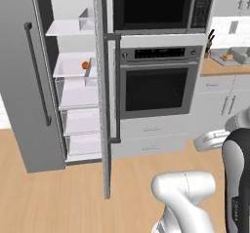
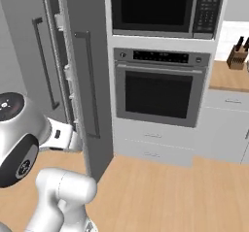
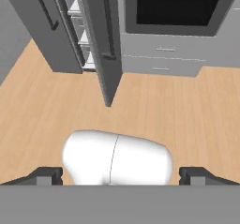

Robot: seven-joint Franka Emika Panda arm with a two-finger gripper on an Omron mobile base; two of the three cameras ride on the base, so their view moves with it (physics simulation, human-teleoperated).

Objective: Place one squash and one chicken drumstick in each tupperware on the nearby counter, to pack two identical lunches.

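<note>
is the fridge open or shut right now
Open. In the left base view the right fridge door is swung out, baring white shelves with a small orange squash on one; the oven beside it is shut.

No readable text anywhere. Microwave (image 1: 161,7) keypad and oven (image 1: 160,78) control panel show only blurred marks; faint lettering on the robot's dark arm casing (image 1: 238,198) is illegible.

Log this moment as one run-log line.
gripper: open, empty, over floor | fridge doors: right open, left shut | orange squash: on fridge shelf | tupperware: on counter right of oven | packing: under way
</note>
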